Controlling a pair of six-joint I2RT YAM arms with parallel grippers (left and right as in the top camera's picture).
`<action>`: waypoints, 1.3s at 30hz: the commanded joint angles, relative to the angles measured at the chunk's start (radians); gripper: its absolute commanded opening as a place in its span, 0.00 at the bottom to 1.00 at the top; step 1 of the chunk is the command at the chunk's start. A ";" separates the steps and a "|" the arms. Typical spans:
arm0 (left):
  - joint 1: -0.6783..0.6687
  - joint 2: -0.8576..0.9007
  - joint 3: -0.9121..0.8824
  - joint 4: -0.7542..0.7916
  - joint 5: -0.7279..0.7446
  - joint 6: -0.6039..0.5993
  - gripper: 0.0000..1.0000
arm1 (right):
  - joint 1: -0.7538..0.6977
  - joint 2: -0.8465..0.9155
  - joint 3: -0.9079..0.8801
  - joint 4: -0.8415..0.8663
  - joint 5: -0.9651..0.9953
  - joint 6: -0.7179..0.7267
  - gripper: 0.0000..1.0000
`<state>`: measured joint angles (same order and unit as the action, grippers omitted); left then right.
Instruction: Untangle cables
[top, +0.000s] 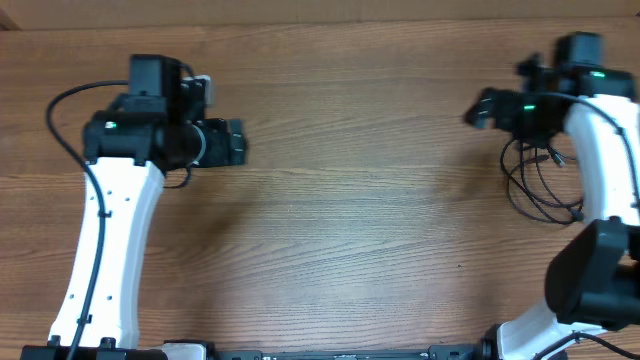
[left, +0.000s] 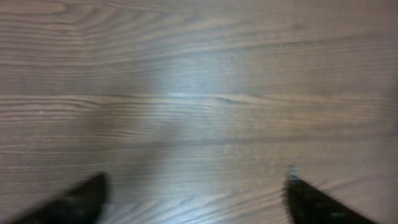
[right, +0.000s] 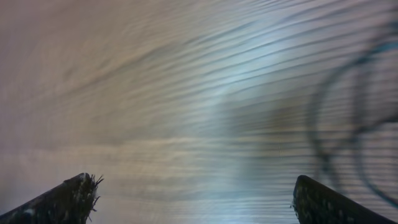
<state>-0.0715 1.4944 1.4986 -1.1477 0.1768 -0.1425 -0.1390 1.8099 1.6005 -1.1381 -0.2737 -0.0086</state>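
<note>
Two white arms stand at opposite ends of the wooden table (top: 330, 230). A broad stretch of open wood grain lies between them, and the table's far edge runs just beyond both wrists. The cables (top: 535, 190), thin black cords in loose overlapping loops, lie at the right end, beside and partly under the right arm (top: 600, 160) and close to the right limit of the overhead view. The bundle's long axis runs roughly from the far side toward the near side, drifting rightward; its plug ends are too small to make out. The right gripper (top: 476, 109) hangs just past the loops' far end, pointing toward the table's middle. Its fingers are spread wide, grasping nothing, and its wrist camera catches the cords as blurred arcs at the right. The left gripper (top: 235, 143), well apart from the cords, is likewise spread and released.
</note>
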 joint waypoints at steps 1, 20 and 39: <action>-0.047 0.011 0.011 -0.037 -0.086 0.042 0.99 | 0.101 -0.001 -0.004 -0.026 0.096 -0.045 1.00; -0.057 0.008 0.000 -0.435 -0.136 -0.008 0.99 | 0.257 -0.239 -0.177 -0.140 0.238 0.192 1.00; -0.069 -0.877 -0.562 0.042 -0.159 -0.127 1.00 | 0.257 -1.044 -0.625 0.194 0.239 0.192 1.00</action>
<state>-0.1314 0.6998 0.9771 -1.1362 0.0250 -0.2256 0.1158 0.8097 0.9855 -0.9497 -0.0437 0.1802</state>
